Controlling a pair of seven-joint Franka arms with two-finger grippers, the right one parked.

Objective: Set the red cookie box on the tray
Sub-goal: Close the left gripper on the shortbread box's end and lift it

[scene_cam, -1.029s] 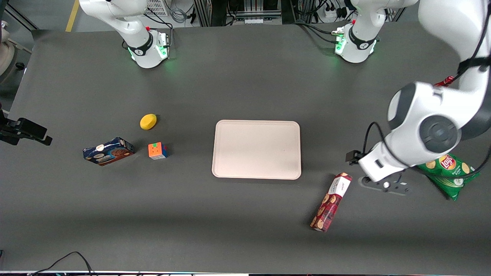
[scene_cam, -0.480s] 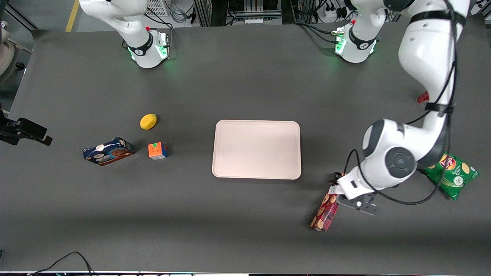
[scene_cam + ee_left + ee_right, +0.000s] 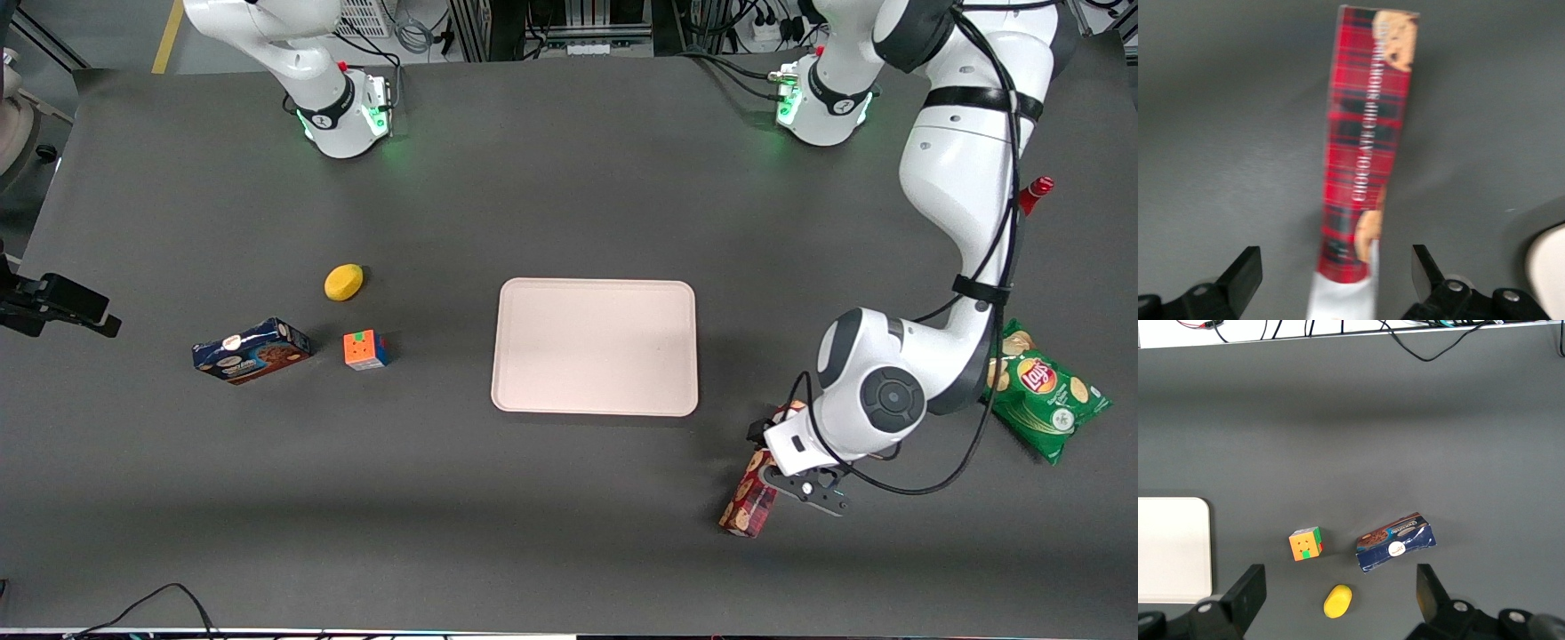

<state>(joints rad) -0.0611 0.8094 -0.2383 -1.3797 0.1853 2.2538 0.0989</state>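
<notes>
left gripper (image 3: 1337,280) has swung in from near the chips bag (image 3: 1045,391) over the last second and now sits over the red cookie box (image 3: 754,493), above its white end. wrist view: fingers (image 3: 1245,273) spread wide, straddling the carton (image 3: 1368,167), no contact visible. box lies on the table, untouched, at about 4 o'clock from the tray (image 3: 594,347), well apart. judgement: pre-grasp alignment done; descend and close comes next.
</notes>
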